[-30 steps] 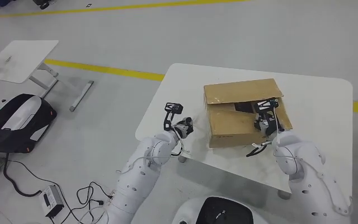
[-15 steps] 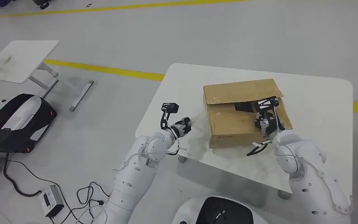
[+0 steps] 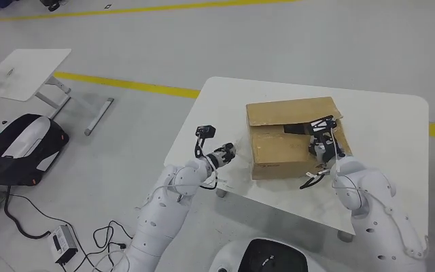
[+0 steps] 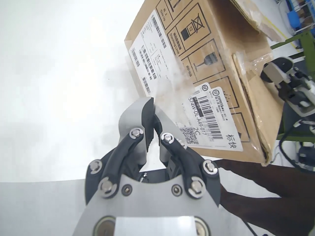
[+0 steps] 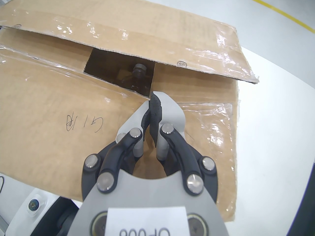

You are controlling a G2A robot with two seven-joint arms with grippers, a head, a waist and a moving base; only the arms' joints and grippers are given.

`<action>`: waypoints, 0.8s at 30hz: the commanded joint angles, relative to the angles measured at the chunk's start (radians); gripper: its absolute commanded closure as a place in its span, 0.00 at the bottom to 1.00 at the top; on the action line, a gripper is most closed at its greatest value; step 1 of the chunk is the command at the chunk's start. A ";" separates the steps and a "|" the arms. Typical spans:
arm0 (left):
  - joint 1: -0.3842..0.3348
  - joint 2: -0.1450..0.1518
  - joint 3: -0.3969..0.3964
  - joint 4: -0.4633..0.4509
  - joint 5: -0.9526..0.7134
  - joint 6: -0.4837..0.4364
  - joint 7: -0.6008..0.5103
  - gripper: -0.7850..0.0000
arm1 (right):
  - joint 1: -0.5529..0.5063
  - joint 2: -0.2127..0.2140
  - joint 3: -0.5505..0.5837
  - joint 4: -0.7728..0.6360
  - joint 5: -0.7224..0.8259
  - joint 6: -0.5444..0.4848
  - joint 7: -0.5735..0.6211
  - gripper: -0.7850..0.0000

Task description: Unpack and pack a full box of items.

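Right gripper (image 5: 153, 99) clenched atop box (image 5: 61, 104) flap, contact unclear; left gripper (image 4: 151, 104) clenched beside box.

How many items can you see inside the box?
1: a dark-capped bottle in the gap between the flaps of the box, just beyond the right gripper. Others may be hidden under the flaps.

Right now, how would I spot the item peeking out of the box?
Find the white table, then the single cardboard box on it. Its top flaps leave a dark square gap just beyond the right end effector. In there sits what looks like a dark round-capped bottle, the only item showing.
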 commanded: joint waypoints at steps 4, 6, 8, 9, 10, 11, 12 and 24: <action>-0.007 0.002 -0.041 0.018 -0.145 0.021 -0.003 1.00 | -0.001 -0.001 0.000 0.008 -0.004 -0.003 0.006 1.00; -0.009 0.003 -0.053 0.023 -0.210 0.030 -0.020 1.00 | 0.000 -0.002 -0.001 0.011 -0.004 -0.005 0.006 1.00; -0.014 0.004 -0.064 0.038 -0.272 0.042 -0.044 1.00 | 0.000 -0.003 -0.001 0.013 -0.004 -0.005 0.006 1.00; -0.018 0.005 -0.070 0.049 -0.300 0.052 -0.055 1.00 | 0.000 -0.004 -0.002 0.014 -0.005 -0.006 0.008 1.00; -0.024 0.006 -0.076 0.061 -0.319 0.062 -0.062 1.00 | 0.001 -0.004 -0.002 0.015 -0.006 -0.006 0.009 1.00; -0.029 0.007 -0.081 0.072 -0.333 0.069 -0.066 1.00 | 0.001 -0.004 -0.002 0.015 -0.006 -0.006 0.009 1.00; -0.033 0.008 -0.083 0.078 -0.340 0.071 -0.067 1.00 | 0.001 -0.005 -0.002 0.016 -0.006 -0.007 0.009 1.00; -0.040 0.025 -0.053 0.079 -0.289 0.089 -0.069 0.00 | -0.009 -0.007 0.006 0.004 -0.011 -0.008 0.010 1.00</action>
